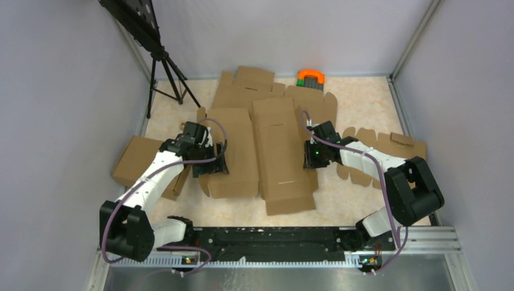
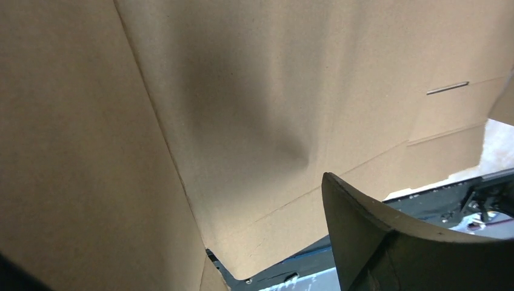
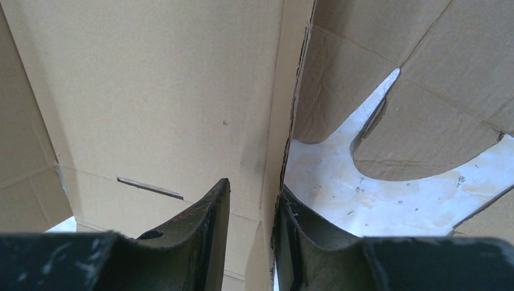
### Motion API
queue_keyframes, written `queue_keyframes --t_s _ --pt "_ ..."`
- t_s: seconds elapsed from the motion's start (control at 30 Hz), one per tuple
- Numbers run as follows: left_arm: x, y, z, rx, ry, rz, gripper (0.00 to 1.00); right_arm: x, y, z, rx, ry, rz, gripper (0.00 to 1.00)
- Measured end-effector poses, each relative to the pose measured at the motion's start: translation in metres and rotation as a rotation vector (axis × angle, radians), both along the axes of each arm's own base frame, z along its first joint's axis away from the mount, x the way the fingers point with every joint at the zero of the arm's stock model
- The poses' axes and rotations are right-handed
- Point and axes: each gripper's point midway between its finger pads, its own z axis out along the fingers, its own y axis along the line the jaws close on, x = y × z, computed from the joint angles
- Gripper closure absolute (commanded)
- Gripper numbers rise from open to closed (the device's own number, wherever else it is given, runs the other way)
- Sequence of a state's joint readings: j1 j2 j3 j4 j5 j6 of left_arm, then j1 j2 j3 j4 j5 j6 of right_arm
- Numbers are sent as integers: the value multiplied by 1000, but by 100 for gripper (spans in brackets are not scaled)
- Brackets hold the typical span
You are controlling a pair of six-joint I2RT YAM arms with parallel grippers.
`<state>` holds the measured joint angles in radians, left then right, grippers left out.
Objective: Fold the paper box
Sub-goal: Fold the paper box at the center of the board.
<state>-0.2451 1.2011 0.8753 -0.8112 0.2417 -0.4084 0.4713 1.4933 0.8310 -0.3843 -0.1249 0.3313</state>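
The paper box (image 1: 276,145) lies in the middle of the table as a big brown creased sheet with two long panels side by side. My left gripper (image 1: 212,167) is at the left panel's left edge. In the left wrist view only one dark finger (image 2: 376,236) shows, at the right, with cardboard (image 2: 242,109) filling the view ahead; the jaws stand wide apart and hold nothing. My right gripper (image 1: 310,154) is at the box's right edge. Its jaws (image 3: 251,206) are partly open around a raised side flap (image 3: 273,151) of the box.
More flat cardboard sheets (image 1: 248,85) lie at the back, beside an orange and green object (image 1: 310,77). A plain cardboard slab (image 1: 134,159) lies under the left arm. Cut cardboard pieces (image 1: 388,145) lie at the right. A tripod (image 1: 166,66) stands back left.
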Motion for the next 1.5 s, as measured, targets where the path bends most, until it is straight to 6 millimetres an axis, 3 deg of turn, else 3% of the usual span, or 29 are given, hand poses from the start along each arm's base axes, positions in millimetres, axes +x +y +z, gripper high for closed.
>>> queue_keyframes --t_s 0.23,0.5,0.7,0.77,0.8,1.0,1.2,1.37,1.5 --pt "1 1 -10 58 28 -23 23 -3 -1 -1 -14 6 16 70" --pt "-5 -11 -30 104 97 -88 21 -9 -10 4 -51 -4 3 70" --pt "-5 -12 -31 134 106 -98 16 -25 -22 5 -67 -8 -8 69" --pt "0 -5 -27 190 89 -73 2 -30 -25 4 -81 2 -17 70" --pt "4 0 -23 216 71 -59 1 -30 -26 3 -86 3 -23 70" --pt "23 19 4 322 -36 11 1 -33 -28 -4 -119 21 -23 70" --pt "30 43 20 467 -69 55 1 -32 -30 -5 -136 16 -26 70" --pt "30 49 40 408 -128 94 2 -32 -29 -5 -130 15 -23 70" --pt "29 48 37 390 -110 86 7 -33 -24 -5 -124 12 -6 70"
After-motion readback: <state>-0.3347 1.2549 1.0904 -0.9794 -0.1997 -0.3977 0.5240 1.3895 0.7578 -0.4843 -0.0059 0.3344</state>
